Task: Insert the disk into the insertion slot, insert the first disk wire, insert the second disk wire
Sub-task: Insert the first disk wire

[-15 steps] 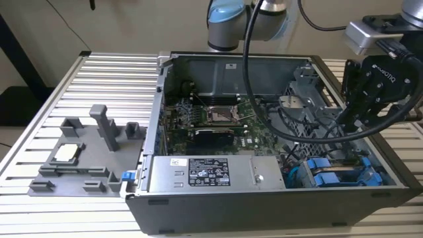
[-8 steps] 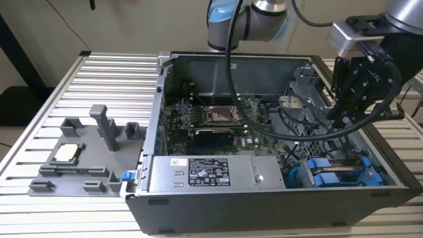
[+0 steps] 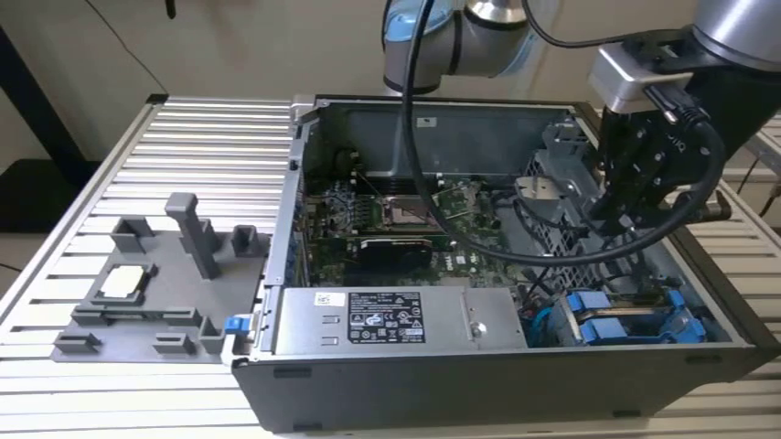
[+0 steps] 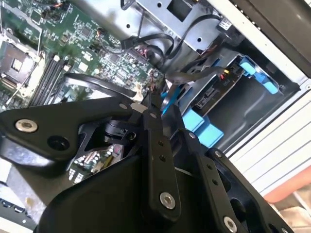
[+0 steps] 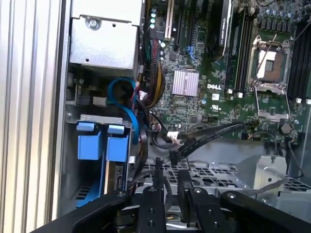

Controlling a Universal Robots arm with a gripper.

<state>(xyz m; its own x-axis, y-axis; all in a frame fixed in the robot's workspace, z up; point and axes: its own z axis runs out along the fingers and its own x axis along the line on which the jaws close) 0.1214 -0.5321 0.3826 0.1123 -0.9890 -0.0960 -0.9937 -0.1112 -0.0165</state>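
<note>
The end effector [image 5: 170, 174] hung inside the open computer case [image 3: 366, 384] on the bench [image 3: 183, 146] — spread or pinching, I could not tell. The disk [image 5: 115, 150] sat in the corner drive bay, its blue carrier showing — a flat black wire [image 5: 209, 133] lay near the end effector.

Arm: I see a silver-grey round-bodied arm [image 3: 732, 27] with light blue plastic joint caps [image 3: 397, 29], along the top of the frame in the exterior view.
Wrist bracket: a pale grey metal block [image 3: 628, 73], upper part toward the exterior view's right.
Cables: thick black rubber cables [image 3: 419, 137] hang off it in loops.
Gripper: my matte black gripper [image 3: 606, 212] is built of flat jointed links.
Screws: round silver screw heads [image 4: 167, 199] stud those links in the second wrist view.
</note>
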